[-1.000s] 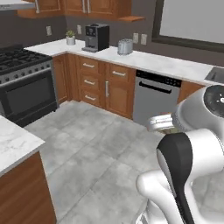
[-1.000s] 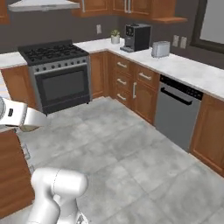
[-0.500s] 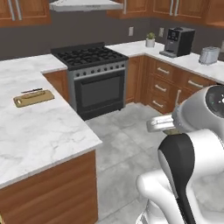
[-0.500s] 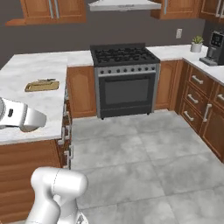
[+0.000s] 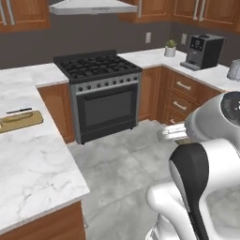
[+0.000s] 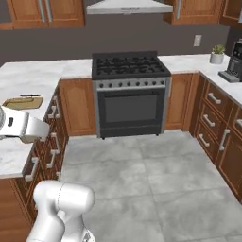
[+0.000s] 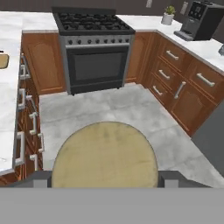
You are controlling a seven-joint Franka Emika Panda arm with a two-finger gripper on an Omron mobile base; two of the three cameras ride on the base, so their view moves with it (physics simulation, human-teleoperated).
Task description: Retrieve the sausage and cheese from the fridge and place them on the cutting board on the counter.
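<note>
Your gripper [image 7: 105, 179] is clamped on the cheese [image 7: 105, 153]. The cheese looks like a round, pale yellow lump, and it sits between the two dark finger tips. It is up in the air over the grey floor [image 7: 109, 109], in front of the stove [image 7: 94, 48].

In the left base view you see the gripper [image 5: 171, 135] to the right of the stove [image 5: 103, 93], and a bit closer to you.

The cutting board [image 5: 18, 121] lies on the counter [image 5: 33, 168] to the left of the stove. It is well apart from the cheese. A thin black knife [image 5: 18, 111] lies just behind the board. From the other side you see the board [image 6: 21, 102] and the knife [image 6: 29, 96] on the counter [image 6: 23, 80] too.

The corner of the counter and its brown drawers [image 7: 26, 127] stand between your hand and the board.

To the right of the stove are a small plant [image 5: 171, 47] and a black coffee machine [image 5: 204, 50].
</note>
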